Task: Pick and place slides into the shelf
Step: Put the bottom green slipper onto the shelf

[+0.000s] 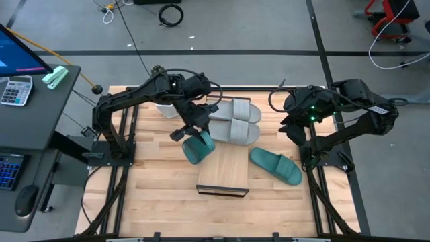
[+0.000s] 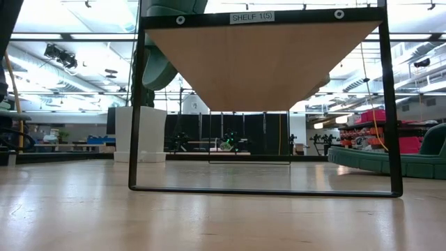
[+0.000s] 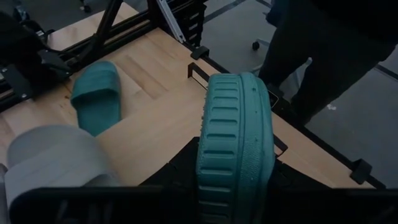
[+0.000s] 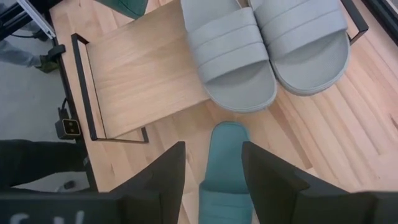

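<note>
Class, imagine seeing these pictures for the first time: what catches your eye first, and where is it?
The left gripper holds a teal slide on edge above the shelf's far end. The grey pair lies side by side on the shelf's far end. The other teal slide lies flat on the table beside the shelf, below and in front of the part-open right gripper.

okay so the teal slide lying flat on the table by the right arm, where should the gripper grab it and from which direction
Judging by its pose, the free teal slide lies flat, sole down, strap up. Come from straight above and pinch across its narrow width, over the side edges at the wide strap, where the foam looks thickest. The right gripper hangs tilted and only part open behind it, so it must open wider and shift over the slide before descending.
</note>
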Action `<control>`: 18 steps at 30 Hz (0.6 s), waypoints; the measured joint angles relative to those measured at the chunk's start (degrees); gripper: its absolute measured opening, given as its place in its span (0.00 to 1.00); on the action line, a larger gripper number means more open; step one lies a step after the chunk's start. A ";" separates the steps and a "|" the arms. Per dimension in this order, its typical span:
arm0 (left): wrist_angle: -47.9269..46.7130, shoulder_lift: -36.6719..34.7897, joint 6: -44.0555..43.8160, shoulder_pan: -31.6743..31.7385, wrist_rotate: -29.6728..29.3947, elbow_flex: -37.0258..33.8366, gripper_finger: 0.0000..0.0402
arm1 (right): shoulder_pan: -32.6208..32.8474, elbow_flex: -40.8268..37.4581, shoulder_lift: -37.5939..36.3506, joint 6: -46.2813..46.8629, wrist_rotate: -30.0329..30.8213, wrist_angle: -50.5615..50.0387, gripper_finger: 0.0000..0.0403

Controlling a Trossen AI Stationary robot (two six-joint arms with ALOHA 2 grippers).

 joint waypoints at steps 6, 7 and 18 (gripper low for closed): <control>0.00 0.00 -0.07 -0.02 -0.04 0.00 0.24 | 0.00 0.00 0.00 -0.07 0.02 0.01 0.41; 0.05 0.00 -0.07 -0.02 -0.06 0.00 0.24 | 0.00 0.00 0.00 -0.07 0.04 0.05 0.41; 1.52 0.55 -0.15 0.00 -0.73 0.00 0.24 | 0.00 0.02 0.58 4.66 1.51 17.07 0.41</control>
